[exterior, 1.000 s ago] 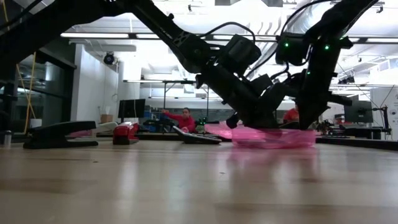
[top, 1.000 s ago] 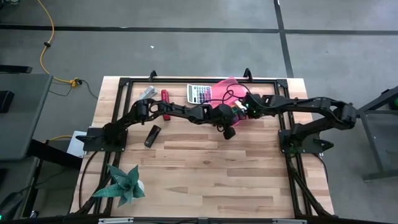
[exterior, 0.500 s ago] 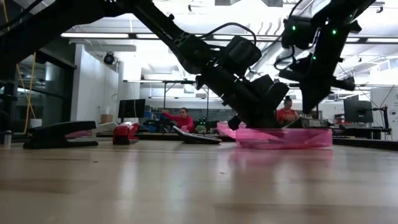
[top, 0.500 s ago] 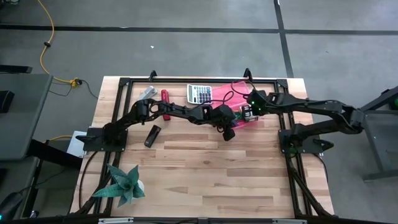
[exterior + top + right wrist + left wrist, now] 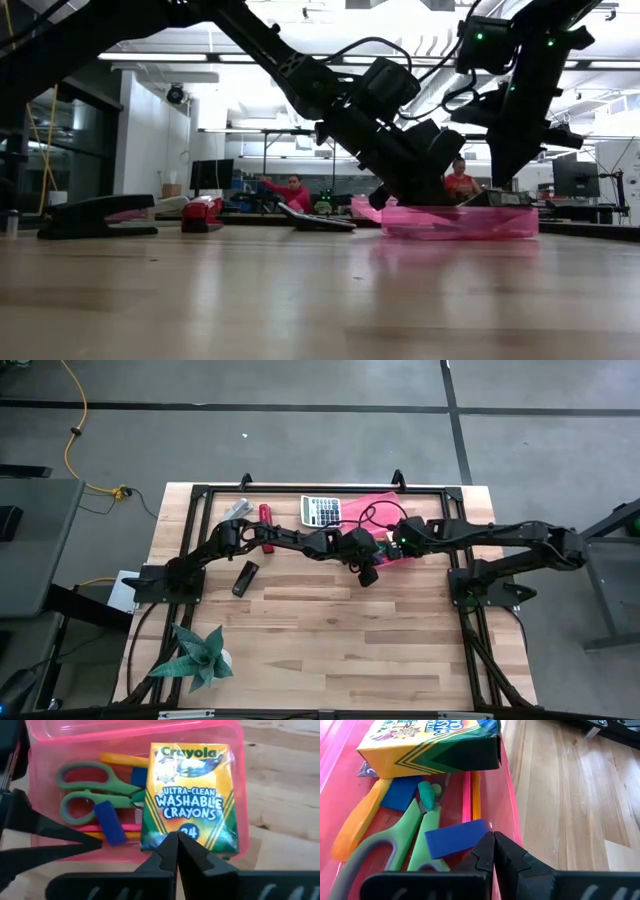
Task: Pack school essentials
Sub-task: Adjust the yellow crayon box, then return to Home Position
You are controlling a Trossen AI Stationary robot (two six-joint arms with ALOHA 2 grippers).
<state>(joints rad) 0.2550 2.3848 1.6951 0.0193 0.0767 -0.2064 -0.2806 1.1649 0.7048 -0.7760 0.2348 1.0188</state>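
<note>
A pink see-through box (image 5: 372, 508) sits at the table's far middle. It holds green-handled scissors (image 5: 85, 795), a blue eraser (image 5: 455, 837), an orange pencil (image 5: 357, 827), yellow and pink sticks (image 5: 122, 759) and a green-yellow crayon box (image 5: 187, 800). The crayon box lies on top at one end, a corner over the wall's rim. My left gripper (image 5: 493, 840) is shut at the box's side wall. My right gripper (image 5: 176, 837) is shut and hovers just above the crayon box, touching nothing. My left gripper holds the pink box by its side wall (image 5: 514, 822), close to the blue eraser. One finger stands inside the box and one outside, the thin wall pinched between them. The fingers slant down from the table's left. The box rests flat on the table.
A grey-white calculator (image 5: 322, 510), a red stapler (image 5: 266, 513) and a silvery piece (image 5: 237, 509) lie along the far edge. A black stapler (image 5: 245, 577) lies left of centre and a plant (image 5: 200, 657) stands near left. People sit in the room behind (image 5: 295, 190).
My right gripper has risen from the pink box and drawn back a little toward the table's right, still shut. The pink box, tipped a second ago, has settled flat and shifted slightly toward the right. My left gripper has kept its hold.
</note>
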